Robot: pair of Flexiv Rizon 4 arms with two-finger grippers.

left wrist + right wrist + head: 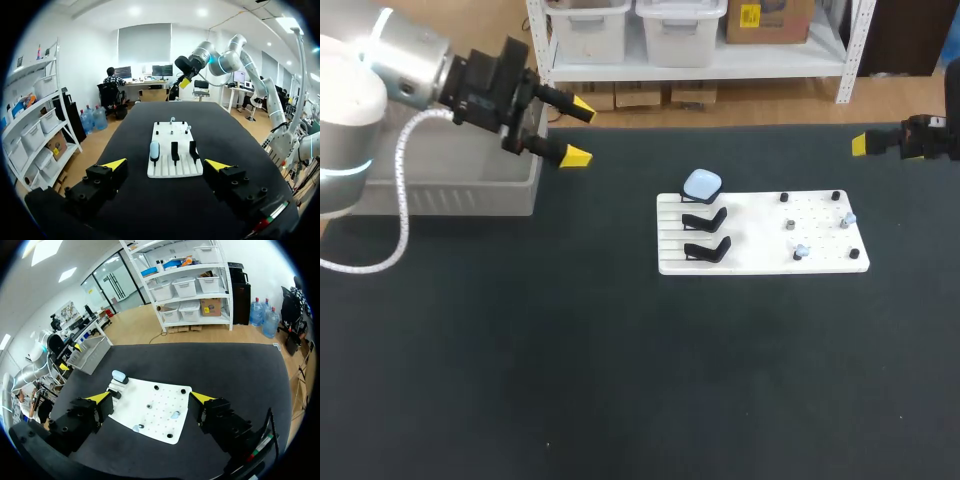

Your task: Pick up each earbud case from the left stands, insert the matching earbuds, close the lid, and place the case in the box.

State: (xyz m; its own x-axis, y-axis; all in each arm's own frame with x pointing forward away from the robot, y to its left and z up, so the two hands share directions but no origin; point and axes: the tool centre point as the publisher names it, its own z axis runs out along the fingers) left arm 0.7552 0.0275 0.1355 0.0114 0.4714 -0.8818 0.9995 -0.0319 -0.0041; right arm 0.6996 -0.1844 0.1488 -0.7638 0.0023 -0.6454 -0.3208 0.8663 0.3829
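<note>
Closest to view is the left arm, coming in over the far left corner of the black tabletop point(570, 400); its left hand point(579, 132) is empty, yellow-tipped fingers spread wide apart, hovering at the near corner of the grey box point(470, 190); whatever lies inside the box is hidden by the arm. The right hand point(151, 397) is likewise empty with its fingers well apart, held off at the opposite side of the tabletop, with nothing between its fingers.

Well ahead of both hands, roughly between them, lies a white board point(760, 255). On the side of the board nearer the left hand are three black stands; one light blue earbud case point(702, 184) sits on the end stand, and the other two stands point(705, 219) are bare; whether the case's lid is open cannot be told. On the side nearer the right hand, two small pale blue earbuds point(801, 251) rest among short dark pegs point(835, 196).

Judging by the two bare stands, most of the job looks finished and one case remains; still to do for it: lifting it off its stand, fitting the two earbuds, shutting the lid, and setting it in the box beside the left hand.
</note>
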